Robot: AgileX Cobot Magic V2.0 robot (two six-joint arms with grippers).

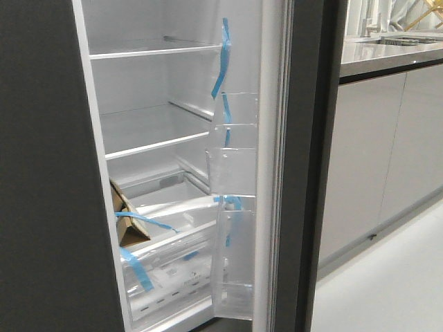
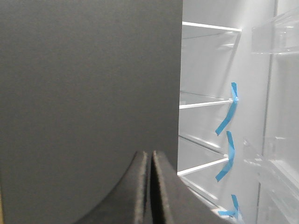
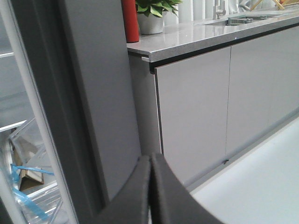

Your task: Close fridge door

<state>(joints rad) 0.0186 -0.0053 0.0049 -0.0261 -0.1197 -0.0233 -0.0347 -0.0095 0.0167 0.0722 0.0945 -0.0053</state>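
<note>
- Front view: the fridge door (image 1: 301, 166) is seen edge-on at about 3 o'clock of the open compartment, swung out toward the camera, its white lining with clear door bins (image 1: 234, 173) facing inward at the shelves. Blue tape strips (image 1: 220, 62) are stuck over the bins and glass shelves (image 1: 156, 50), presumably to keep loose parts from shifting. A cardboard piece (image 1: 127, 218) is wedged at 7 o'clock among the lower drawers. A second dark grey panel (image 1: 41, 173) fills the 9 o'clock side. No gripper is seen in this view. Pale cabinet fronts (image 1: 374, 152) under a countertop (image 1: 387, 55) lie at 3 o'clock.
- Left wrist view: the left gripper (image 2: 150, 186) is shown with its fingers pressed together, nothing between them. It is aimed at the edge of the dark grey panel, the taped shelves lying beyond at 3 o'clock.
- Right wrist view: the right gripper (image 3: 150, 191) is likewise pressed together and empty, held just beside the outer grey face of the fridge door (image 3: 100, 93); contact cannot be confirmed. Closed fingers are judged suited to pushing the slab, not grasping it. A red cylinder (image 3: 131, 18) and a potted plant (image 3: 152, 14) stand on the countertop at 12 o'clock.
- The door is judged still widely open; the closing push is not yet done.
</note>
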